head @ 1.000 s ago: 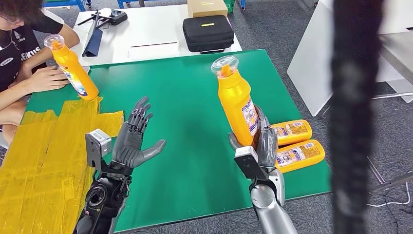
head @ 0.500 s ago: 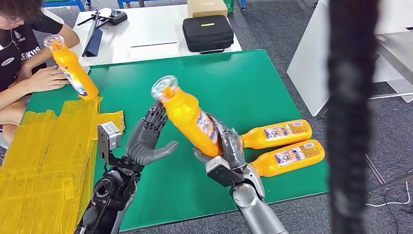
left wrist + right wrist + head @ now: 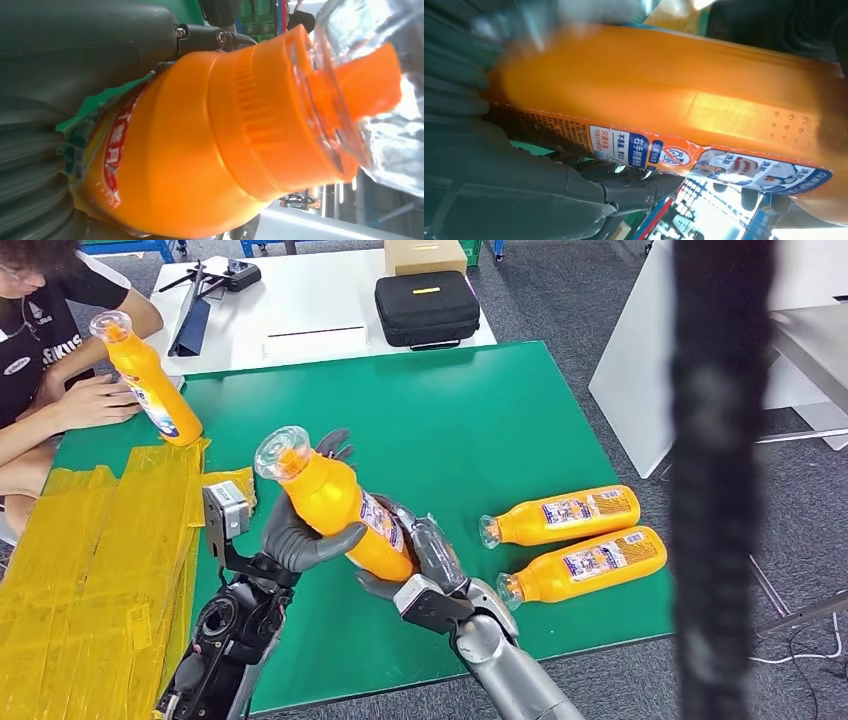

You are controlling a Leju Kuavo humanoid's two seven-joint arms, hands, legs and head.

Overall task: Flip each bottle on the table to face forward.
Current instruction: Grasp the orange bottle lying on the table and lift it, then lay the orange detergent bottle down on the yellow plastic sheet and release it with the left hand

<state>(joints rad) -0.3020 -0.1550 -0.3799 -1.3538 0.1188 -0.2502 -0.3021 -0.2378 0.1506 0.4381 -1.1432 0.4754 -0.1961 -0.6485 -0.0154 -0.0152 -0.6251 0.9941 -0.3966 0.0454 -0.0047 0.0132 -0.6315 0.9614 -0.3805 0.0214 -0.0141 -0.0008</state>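
Passing bottle mid-air above green mat; right hand grasps base, left hand open beside upper body; slip likely if right lets go before left grips firmly; smooth tilted body could drop.

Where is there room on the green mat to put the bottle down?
The far middle of the green mat is bare, between the standing bottle and the mat's right edge. Two lying bottles crowd the near right corner. Near the middle, the right hand grips the held bottle.
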